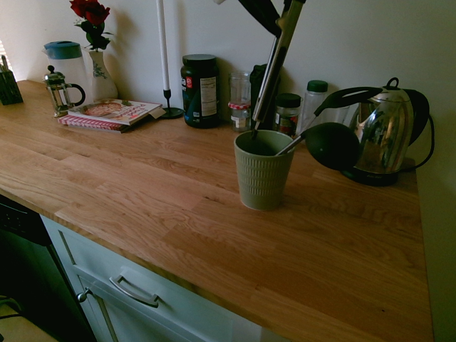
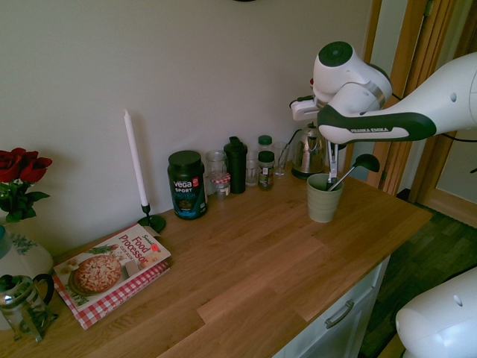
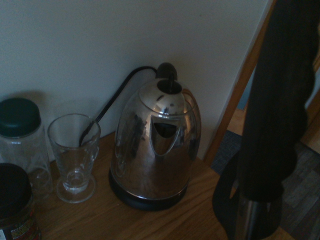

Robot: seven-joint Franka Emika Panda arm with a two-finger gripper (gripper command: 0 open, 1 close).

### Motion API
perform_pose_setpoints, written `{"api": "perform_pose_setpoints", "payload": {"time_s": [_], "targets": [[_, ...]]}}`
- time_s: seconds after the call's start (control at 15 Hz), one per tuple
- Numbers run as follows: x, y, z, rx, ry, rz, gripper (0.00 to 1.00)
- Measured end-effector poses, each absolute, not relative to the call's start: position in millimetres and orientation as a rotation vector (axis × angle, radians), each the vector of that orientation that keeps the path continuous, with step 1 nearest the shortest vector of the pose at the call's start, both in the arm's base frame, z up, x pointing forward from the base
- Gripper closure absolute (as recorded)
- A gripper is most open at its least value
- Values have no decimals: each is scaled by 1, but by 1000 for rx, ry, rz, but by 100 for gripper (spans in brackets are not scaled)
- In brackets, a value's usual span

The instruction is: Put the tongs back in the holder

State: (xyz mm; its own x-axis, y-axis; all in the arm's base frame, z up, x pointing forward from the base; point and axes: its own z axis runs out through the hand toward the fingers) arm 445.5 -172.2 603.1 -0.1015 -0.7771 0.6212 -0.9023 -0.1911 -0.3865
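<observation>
Already, in the first exterior view, the tongs (image 1: 274, 68) stand steeply with their black tips down inside the holder (image 1: 262, 178), their upper ends running out of the top of the picture. The ladle (image 1: 329, 144) leans out of the same cup toward the kettle (image 1: 385, 128), its handle resting on the rim. The gripper itself is cut off here, so its fingers cannot be judged from this side.

From the second exterior view, the gripper (image 2: 333, 146) hangs directly over the holder (image 2: 324, 198) with the tongs (image 2: 333, 164) running down from it into the cup; the fingers are hidden behind the white arm, so whether they clamp the tongs or have let go cannot be told. The ladle (image 2: 358, 165) juts out to the side.

Close by, the wrist view shows the kettle (image 3: 156, 145), an empty glass (image 3: 75, 155) and a dark blurred shape at the right edge, probably the tongs (image 3: 275, 125).

Likely risks: the tongs are taller than the cup, so a release while they lean could tip the holder or let them topple onto the counter (image 1: 178, 185); they could also knock the ladle against the kettle.
</observation>
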Motion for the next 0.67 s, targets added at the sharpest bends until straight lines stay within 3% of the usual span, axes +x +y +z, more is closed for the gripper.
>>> {"api": "perform_pose_setpoints", "payload": {"time_s": [0.47,0.53,0.67], "targets": [[480,-189,529,2052,-1893,1108,100],[482,-191,520,2060,-1893,1089,0],[484,-193,501,2079,-1892,1054,0]]}}
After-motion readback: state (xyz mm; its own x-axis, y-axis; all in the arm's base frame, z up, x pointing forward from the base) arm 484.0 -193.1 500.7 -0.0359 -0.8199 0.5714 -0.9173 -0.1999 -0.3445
